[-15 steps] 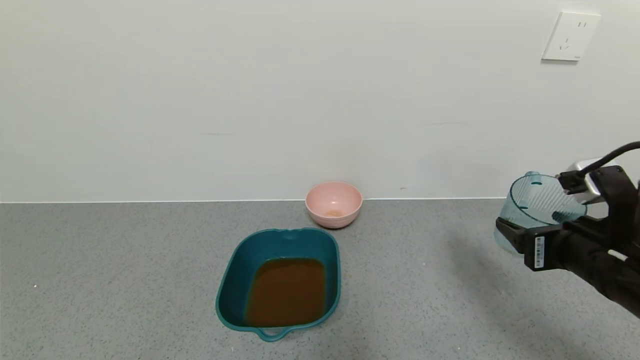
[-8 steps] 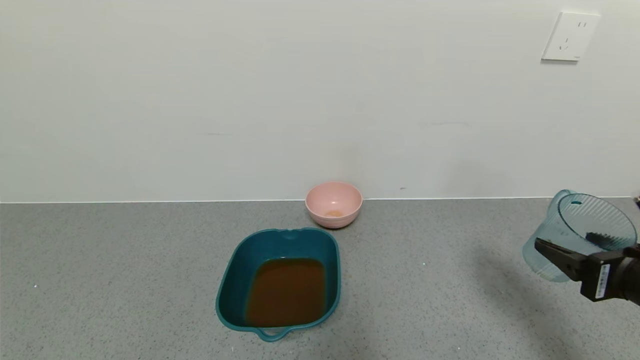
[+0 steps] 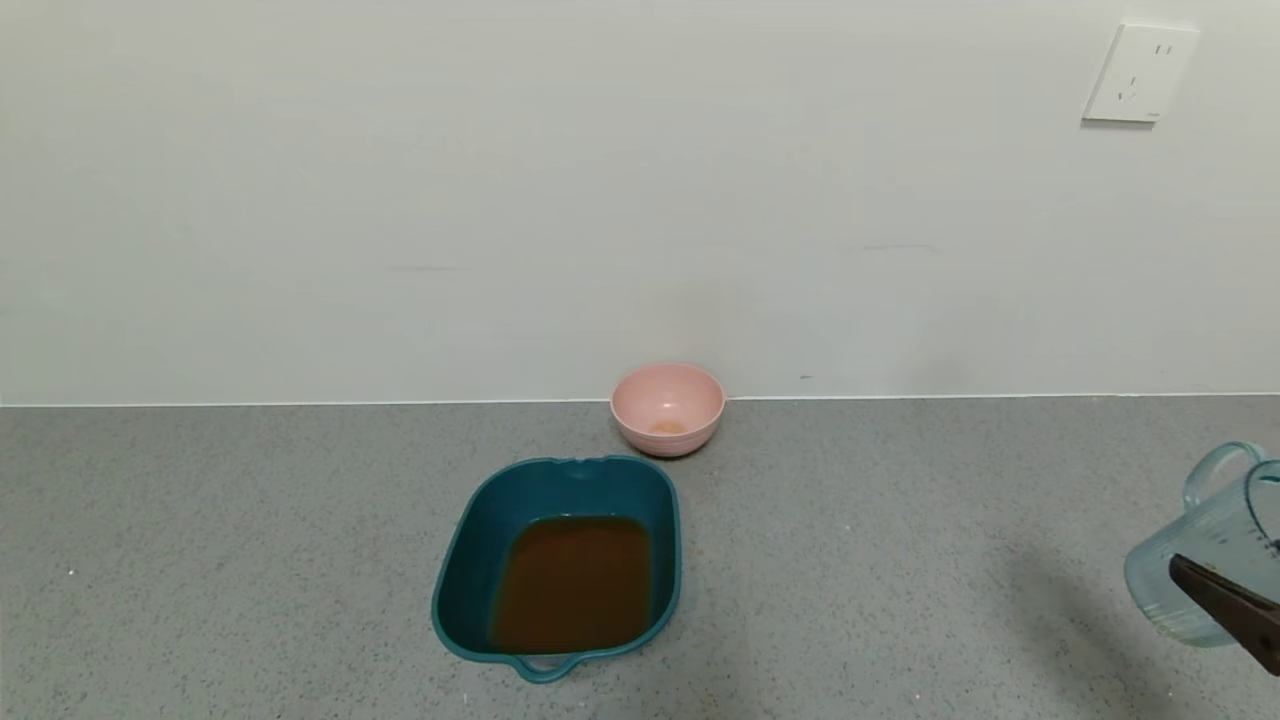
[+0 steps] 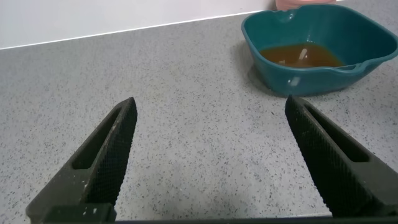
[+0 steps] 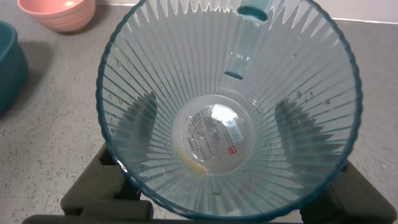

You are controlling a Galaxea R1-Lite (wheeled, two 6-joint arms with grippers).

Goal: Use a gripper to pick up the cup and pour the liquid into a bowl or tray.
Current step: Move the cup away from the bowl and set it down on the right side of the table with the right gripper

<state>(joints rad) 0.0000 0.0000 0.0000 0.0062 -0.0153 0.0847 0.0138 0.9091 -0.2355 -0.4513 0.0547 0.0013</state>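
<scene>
Right claw (image 5: pixel 211 186) gripping cup (image 5: pixel 230 112), round sticker under base, print unreadable

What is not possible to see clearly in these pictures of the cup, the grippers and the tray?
- Right gripper: head view's edge cuts it off; in the right wrist view the cup covers its fingertips.
- Whether the cup touches the counter: cannot tell.
- Pink bowl: its orange trace is too small.
- Tray: left wrist view's edge crops it.

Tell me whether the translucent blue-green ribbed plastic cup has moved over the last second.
Yes. The translucent blue-green ribbed plastic cup, held by the right gripper, has moved rightward and down, away from the dark teal tray, toward the grey counter.
</scene>
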